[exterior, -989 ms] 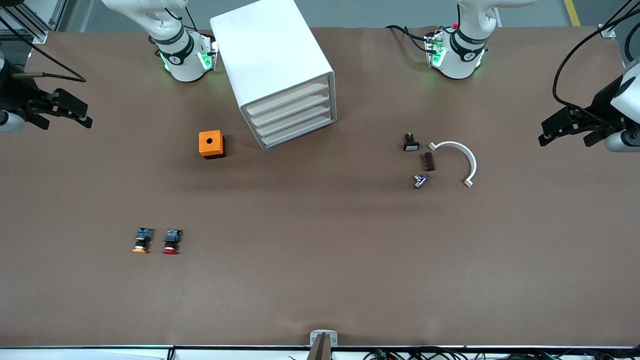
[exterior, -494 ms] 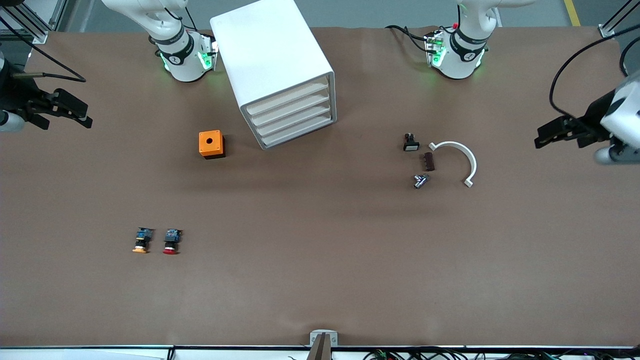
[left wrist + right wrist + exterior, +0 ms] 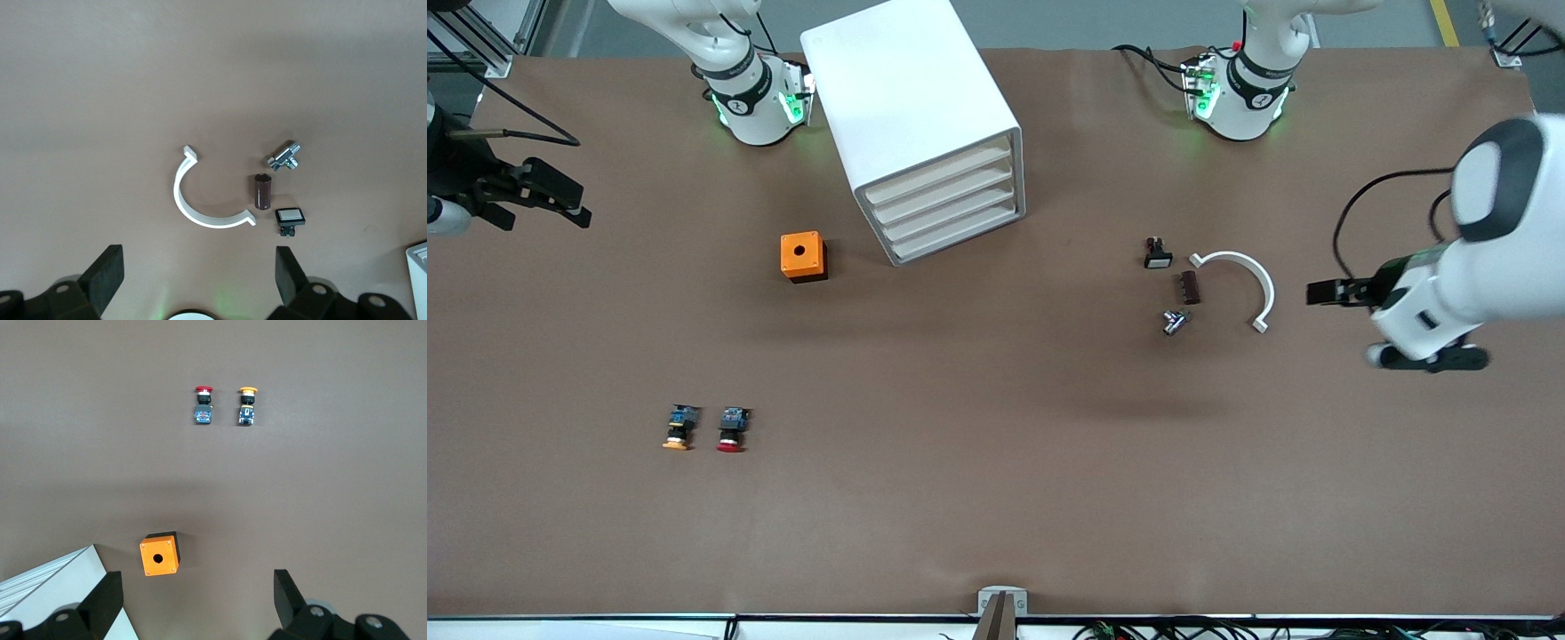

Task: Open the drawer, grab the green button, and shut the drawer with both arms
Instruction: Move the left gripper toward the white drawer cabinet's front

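Nothing had been done: the drawer was shut at the cabinet's six o'clock, no green button was seen, and the left gripper and right gripper were spread empty over the table.

Legible text, labels, brands, numbers, signs: none. The black bands round the two arm bases beside the white cabinet carry small white marks, too small to make out. The cabinet's four drawer fronts are plain, the top face of the orange box near it has a round black hole. No readable marking on any of the small parts lying on the desk.
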Tool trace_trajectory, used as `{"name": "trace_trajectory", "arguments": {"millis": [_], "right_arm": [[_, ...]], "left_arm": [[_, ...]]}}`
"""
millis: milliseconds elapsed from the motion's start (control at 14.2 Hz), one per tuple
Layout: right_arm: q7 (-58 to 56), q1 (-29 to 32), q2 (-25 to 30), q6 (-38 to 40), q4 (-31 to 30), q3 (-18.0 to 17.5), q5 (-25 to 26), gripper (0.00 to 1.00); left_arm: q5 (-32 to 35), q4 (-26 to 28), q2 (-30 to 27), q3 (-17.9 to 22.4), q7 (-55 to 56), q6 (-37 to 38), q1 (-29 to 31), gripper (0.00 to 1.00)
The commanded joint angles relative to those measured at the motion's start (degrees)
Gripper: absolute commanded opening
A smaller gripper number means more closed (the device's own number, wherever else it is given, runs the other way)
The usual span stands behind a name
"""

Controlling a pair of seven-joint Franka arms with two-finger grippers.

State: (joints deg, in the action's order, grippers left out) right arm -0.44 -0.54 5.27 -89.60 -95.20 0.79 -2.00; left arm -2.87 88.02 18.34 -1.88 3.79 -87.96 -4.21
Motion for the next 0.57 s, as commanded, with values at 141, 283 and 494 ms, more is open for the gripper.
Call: {"name": "trace_trajectory", "arguments": {"millis": [141,283,494], "right_arm": [[0.0,0.3,0.5,0.2,1.2,-0.1,0.4,1.00],[0.1,0.4,-0.3,0.7,2.5,-0.1,0.4,1.00],[-0.2,0.6,-1.8,0.8,2.4,-0.1,1.1,1.00]], "left_arm": [[1.0,-1.1,7.5,-0.5,7.0,3.1,-5.0,1.00],[1.0,-1.4,10.9,-0.5,13.0,3.0,-9.0,1.00],[0.5,-1.8,14.7,-0.5,21.8,2.6,-14.7,1.00]]}}
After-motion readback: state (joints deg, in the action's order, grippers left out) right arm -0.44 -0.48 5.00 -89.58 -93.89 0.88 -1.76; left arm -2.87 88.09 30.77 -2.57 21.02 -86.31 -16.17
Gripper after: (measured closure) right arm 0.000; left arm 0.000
